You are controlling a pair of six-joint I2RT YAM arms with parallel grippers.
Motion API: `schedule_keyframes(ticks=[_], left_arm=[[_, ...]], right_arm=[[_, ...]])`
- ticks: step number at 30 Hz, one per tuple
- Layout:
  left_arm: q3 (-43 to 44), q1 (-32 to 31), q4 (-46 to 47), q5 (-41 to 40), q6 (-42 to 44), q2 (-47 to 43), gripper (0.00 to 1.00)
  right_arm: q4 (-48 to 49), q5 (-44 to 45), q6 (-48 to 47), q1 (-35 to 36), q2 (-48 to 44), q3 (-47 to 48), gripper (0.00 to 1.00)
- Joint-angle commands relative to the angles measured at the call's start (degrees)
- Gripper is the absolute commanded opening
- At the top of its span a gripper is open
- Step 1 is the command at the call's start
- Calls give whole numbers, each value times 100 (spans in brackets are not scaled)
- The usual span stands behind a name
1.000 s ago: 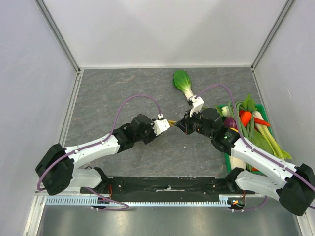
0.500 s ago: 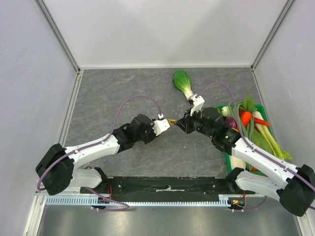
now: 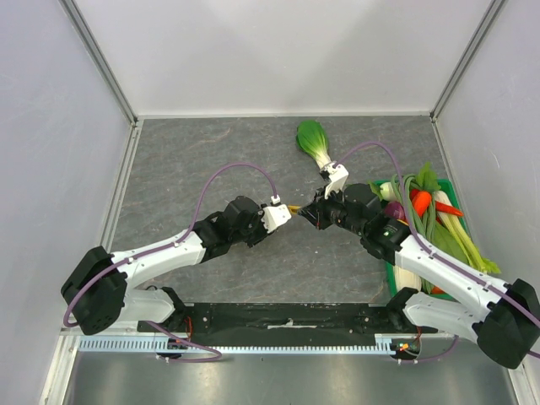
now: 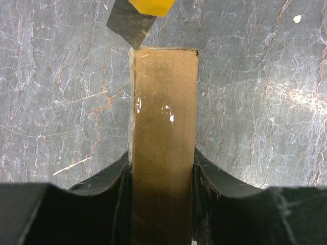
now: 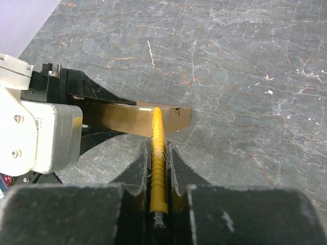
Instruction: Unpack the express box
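Our left gripper (image 4: 162,155) clamps the express box (image 4: 164,102), our right gripper (image 5: 157,152) pinches the yellow cutter (image 5: 157,127); next, we'd slit the box end farthest from our left grip.

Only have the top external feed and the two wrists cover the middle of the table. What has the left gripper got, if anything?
Observer: The left gripper is clamped on a small plain brown cardboard box, gripped across its thin dimension.
Operator: And the right one?
Observer: The right gripper is shut on a yellow ribbed utility knife that points at the box's free end.
Operator: Blade out?
Observer: Yes. A dark grey blade shows, with its tip at a corner of that free end. I cannot tell whether it has cut in.
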Motion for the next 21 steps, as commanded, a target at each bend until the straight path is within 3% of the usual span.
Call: schedule_keyframes(ticks=[1,21], left_arm=[[-231,-18,-727,329,-479,255,23],[-187,167,-736,-40,-646,378,13]], right_arm=[[110,-92,-98,-21,105,231,0],[-1155,-777,-370,-21,132,47,0]])
